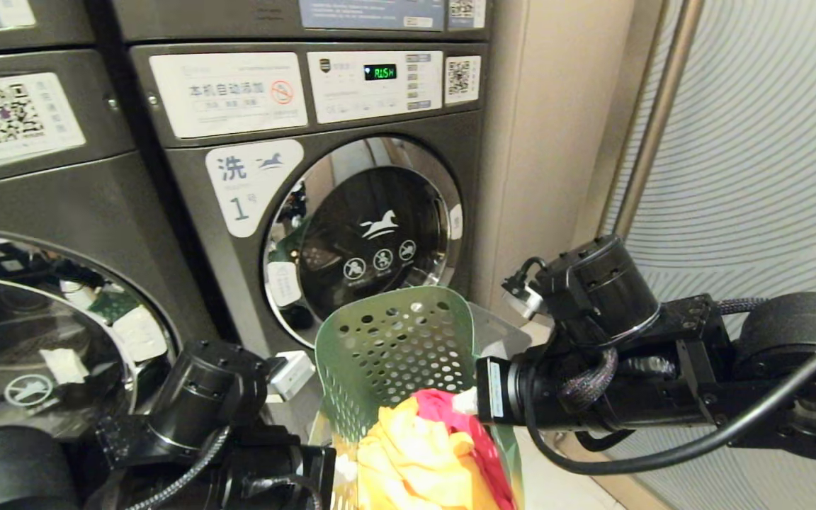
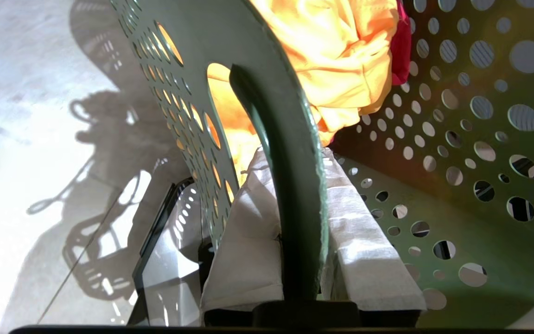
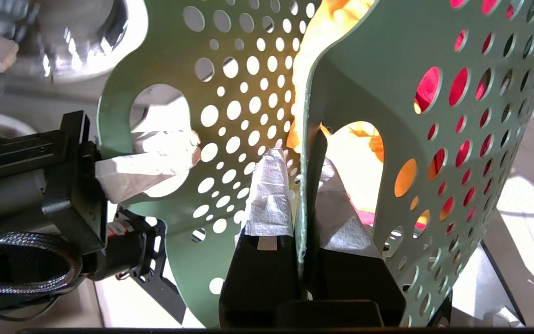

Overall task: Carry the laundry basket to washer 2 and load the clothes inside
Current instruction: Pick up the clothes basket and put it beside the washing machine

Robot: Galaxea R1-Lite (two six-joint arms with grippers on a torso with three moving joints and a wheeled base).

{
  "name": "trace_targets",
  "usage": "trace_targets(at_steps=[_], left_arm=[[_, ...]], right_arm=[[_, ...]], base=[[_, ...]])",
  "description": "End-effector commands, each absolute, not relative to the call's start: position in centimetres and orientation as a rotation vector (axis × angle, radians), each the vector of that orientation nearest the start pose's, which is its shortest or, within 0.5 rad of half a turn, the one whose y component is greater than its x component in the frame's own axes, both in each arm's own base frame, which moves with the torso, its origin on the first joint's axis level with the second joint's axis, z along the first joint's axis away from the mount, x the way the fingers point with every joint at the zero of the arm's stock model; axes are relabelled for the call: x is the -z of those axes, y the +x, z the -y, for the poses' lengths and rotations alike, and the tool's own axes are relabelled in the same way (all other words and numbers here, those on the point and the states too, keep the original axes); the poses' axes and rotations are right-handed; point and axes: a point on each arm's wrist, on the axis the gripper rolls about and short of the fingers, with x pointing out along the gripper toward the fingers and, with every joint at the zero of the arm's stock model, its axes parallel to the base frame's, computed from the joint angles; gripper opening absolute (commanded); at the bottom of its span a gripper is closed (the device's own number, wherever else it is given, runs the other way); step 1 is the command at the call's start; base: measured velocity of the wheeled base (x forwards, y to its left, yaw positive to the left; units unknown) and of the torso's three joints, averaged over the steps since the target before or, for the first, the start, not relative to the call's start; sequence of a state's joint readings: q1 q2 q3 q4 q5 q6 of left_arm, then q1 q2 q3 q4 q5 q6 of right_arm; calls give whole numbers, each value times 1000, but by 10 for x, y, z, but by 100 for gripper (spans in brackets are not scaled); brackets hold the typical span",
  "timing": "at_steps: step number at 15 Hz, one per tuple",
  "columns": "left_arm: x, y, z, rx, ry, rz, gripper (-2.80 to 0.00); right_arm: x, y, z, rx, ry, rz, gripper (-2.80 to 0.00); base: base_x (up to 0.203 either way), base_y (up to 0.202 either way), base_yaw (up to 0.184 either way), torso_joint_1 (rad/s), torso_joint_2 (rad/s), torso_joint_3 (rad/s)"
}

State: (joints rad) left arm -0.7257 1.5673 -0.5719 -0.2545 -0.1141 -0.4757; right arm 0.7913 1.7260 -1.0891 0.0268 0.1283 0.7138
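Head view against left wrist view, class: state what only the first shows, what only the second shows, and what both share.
Only the head view shows the washer labelled 1, its door shut, a second machine to its left, and both arms. Only the left wrist view shows the left gripper, its white-wrapped fingers shut on the rim of the laundry basket, and shadows on the floor. Both show the green perforated basket holding the yellow garment and the pink-red one.

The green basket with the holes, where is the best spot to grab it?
Best at the rim beside the oval handle cut-outs, one on each side, coming in from outside. The laundry basket has thin flared walls a tool can pinch. That is how it is held now: left tool and right tool each clamp a wall edge, with the clothes inside.
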Motion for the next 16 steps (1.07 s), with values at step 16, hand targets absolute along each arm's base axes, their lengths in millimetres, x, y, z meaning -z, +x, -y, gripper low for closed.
trace_targets(at_steps=[16], left_arm=[[-123, 177, 161, 607, -197, -905, -280]], right_arm=[[-186, 216, -222, -589, 413, -937, -280]], base=[[1, -8, 176, 2, 3, 2]])
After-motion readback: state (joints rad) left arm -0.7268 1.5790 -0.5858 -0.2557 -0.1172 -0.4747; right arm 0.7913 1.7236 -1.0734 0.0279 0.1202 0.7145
